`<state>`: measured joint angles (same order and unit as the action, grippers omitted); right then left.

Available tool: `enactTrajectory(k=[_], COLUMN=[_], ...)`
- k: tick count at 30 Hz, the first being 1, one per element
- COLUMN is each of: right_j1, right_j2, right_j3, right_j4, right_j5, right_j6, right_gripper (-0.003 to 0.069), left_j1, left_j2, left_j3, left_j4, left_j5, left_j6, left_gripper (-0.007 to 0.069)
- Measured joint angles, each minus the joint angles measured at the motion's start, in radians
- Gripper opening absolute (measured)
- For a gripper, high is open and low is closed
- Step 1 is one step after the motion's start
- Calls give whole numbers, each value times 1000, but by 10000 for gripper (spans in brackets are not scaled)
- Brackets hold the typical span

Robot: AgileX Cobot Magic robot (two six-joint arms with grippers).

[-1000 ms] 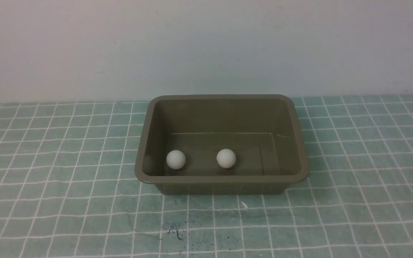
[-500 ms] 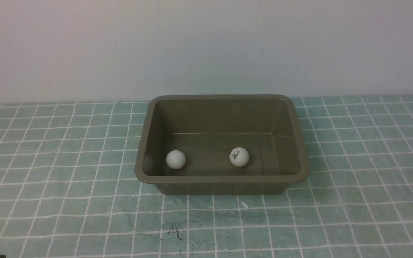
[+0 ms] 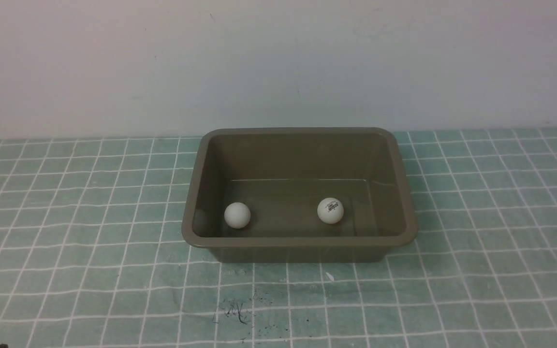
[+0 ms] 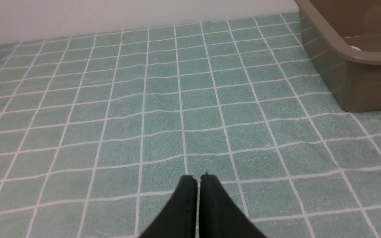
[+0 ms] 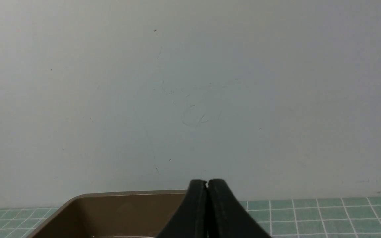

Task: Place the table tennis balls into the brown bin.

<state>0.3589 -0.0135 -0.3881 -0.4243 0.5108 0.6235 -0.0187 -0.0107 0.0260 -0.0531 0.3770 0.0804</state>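
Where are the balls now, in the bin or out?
In. Both table tennis balls rest on the floor of the brown bin, apart from each other.

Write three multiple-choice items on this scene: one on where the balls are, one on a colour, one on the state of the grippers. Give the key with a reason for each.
1. Where are the two table tennis balls?
A. Both on the cloth in front of the bin
B. Both on the floor of the brown bin
C. One in the bin, one in a gripper

2. What colour is the cloth under the bin?
A. Green with a white grid
B. Plain red
C. Black with yellow dots

3. How do the two grippers stand?
A. Both wide open
B. Left shut on a ball
C. Both shut and holding nothing

Key: B, the plain ball and the ball with the logo both lie inside the brown bin. A, the cloth is green with white lines. C, the left gripper and the right gripper each show fingers pressed together with nothing between them.
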Motion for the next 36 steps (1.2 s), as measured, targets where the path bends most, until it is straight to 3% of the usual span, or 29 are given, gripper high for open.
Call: enactTrajectory(k=[4, 9, 13, 18, 27, 36], right_j1=[0, 0, 0, -17, -293, -339], right_j2=[0, 0, 0, 0, 0, 1], right_j3=[0, 12, 31, 116, 369, 407], right_j4=[40, 294, 377, 339, 293, 282], right_j5=[0, -2, -28, -55, -56, -126], right_j6=[-46, -316, -419, -446, -446, -447], right_gripper=[-12, -12, -12, -12, -12, -12], left_j1=[0, 0, 0, 0, 0, 0], left_j2=[0, 0, 0, 0, 0, 0], left_j3=[0, 0, 0, 0, 0, 0], left_j4=[0, 0, 0, 0, 0, 3], left_j5=[0, 0, 0, 1, 1, 2], left_j6=[0, 0, 0, 0, 0, 0], left_gripper=[-5, -5, -5, -5, -5, -5])
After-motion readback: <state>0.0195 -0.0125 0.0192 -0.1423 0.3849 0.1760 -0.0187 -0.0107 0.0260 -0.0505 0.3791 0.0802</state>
